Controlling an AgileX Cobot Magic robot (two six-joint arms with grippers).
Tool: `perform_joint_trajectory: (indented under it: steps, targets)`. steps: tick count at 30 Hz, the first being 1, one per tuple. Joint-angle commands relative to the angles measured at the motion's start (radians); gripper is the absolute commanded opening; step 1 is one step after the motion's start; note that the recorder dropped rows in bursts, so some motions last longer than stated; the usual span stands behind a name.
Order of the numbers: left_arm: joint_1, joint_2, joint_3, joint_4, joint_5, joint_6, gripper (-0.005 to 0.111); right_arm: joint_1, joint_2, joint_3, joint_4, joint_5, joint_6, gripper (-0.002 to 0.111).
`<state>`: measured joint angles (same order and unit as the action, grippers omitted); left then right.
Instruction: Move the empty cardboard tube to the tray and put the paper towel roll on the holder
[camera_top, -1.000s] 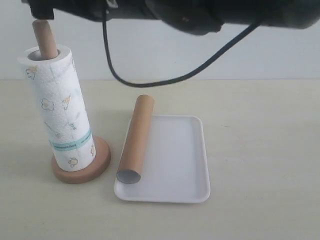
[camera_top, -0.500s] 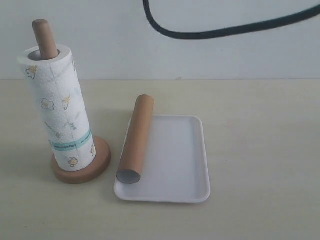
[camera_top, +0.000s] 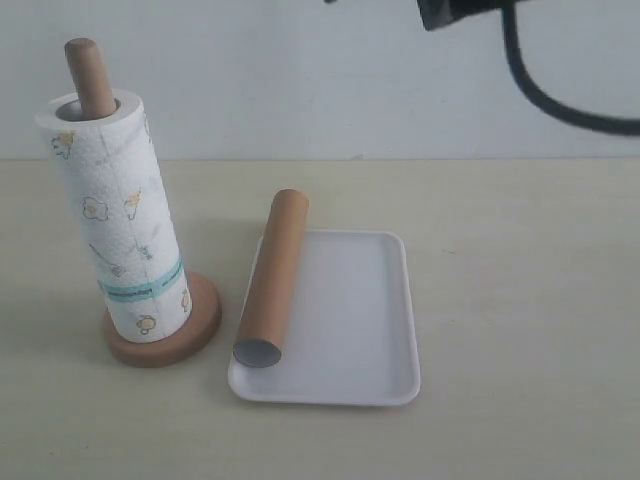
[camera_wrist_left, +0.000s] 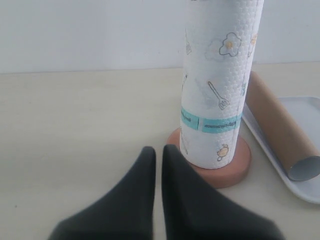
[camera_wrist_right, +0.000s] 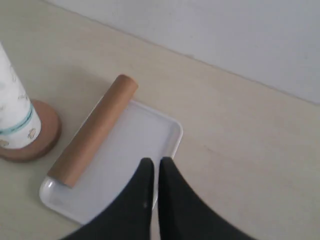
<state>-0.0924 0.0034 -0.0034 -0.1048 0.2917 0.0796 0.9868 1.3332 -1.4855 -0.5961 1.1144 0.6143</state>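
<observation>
Both steps look done. The paper towel roll (camera_top: 120, 215) stands upright, threaded on the holder (camera_top: 204, 312) at the 9 o'clock side of the bench (camera_top: 520, 300). The empty cardboard tube (camera_top: 272, 280) lies along the 9 o'clock rim of the tray (camera_top: 370, 320), its long axis running 7 to 1 o'clock, an open end nearest. The left hand (camera_wrist_left: 158, 148) and right hand (camera_wrist_right: 153, 161) are pinched narrow, empty, apart from everything.

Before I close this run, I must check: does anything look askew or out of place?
Only the tube: it lies along the tray rim nearest the holder, its far end sticking out past the tray. The roll sits on the holder.
</observation>
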Motion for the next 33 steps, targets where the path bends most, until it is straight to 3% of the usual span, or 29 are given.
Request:
perform_joint_trajectory:
  steps: [1,7,14,19,31,33]
  targets:
    - [0.002,-0.003,0.003,0.001,0.001,-0.003,0.004,0.003,-0.077,0.104,0.083,0.011,-0.017,0.004]
    - [0.002,-0.003,0.003,0.001,0.001,-0.003,0.004,0.003,-0.209,0.299,0.165,0.01,-0.005,0.004]
    - [0.002,-0.003,0.003,0.001,0.001,-0.003,0.004,0.003,-0.365,0.533,0.197,-0.015,0.212,0.004]
    - [0.002,-0.003,0.003,0.001,0.001,-0.003,0.004,0.003,-0.436,0.66,0.259,0.049,0.243,0.004]
    - [0.002,-0.003,0.003,0.001,0.001,-0.003,0.004,0.0,-0.449,0.696,0.237,0.107,0.191,0.004]
    - [0.002,-0.003,0.003,0.001,0.001,-0.003,0.004,0.0,-0.449,0.71,0.192,0.039,0.194,0.004]
